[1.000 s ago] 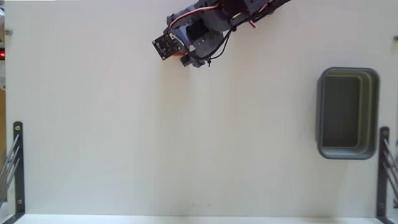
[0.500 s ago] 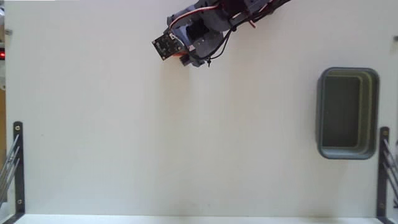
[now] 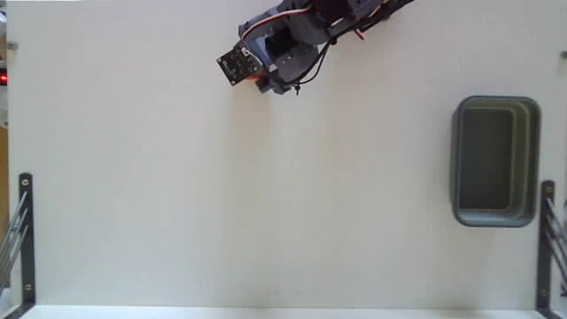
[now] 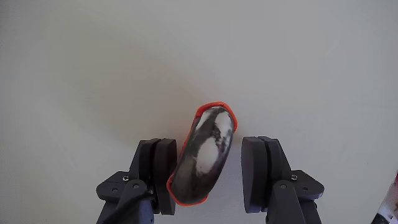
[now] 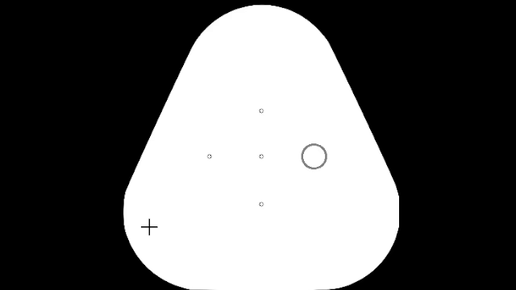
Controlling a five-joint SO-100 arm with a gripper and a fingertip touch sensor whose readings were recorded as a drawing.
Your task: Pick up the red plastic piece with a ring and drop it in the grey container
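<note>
One grey container (image 3: 495, 161), a rounded rectangular tub with a thick rim, sits well apart from the gripper (image 4: 210, 180), to its right in the fixed view; nothing shows inside it. In the wrist view the jaws stand apart around one red plastic piece (image 4: 204, 154), an oblong, red-edged lump with a mottled grey-white face, close against the left finger (image 4: 158, 174) on the smooth white table (image 3: 266, 195).

Gripper (image 3: 262, 86) at top centre of fixed view, piece (image 4: 204, 155) between its fingers; container (image 3: 495, 161) far right.
</note>
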